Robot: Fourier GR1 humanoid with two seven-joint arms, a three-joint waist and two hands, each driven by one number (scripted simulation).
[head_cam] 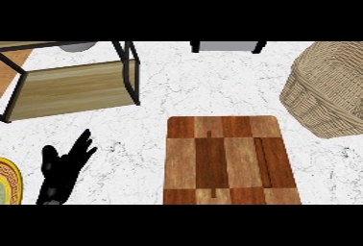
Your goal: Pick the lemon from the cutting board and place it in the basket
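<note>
**Left hand resting at the counter's left, board bare of fruit**

From my seat I see only the left hand (pixel 62 166), low at the left of the head view, fingers straight and spread apart, pointing up and to the right, holding nothing. It rests over the white marbled counter (pixel 212 81), well apart from the cutting board (pixel 228 161).

The cutting board lies at centre-right, a patchwork of light and dark wood, running down to the lower edge. I cannot find the lemon on it or anywhere else in view, so I cannot tell where it is. The wicker basket (pixel 326 91) sits at the upper right, just beyond the board's far right corner, its inside not visible to me.

A black-framed wooden shelf (pixel 71 86) stands at the upper left. A yellow-rimmed plate (pixel 10 185) peeks in at the left edge, just beside the hand.
</note>
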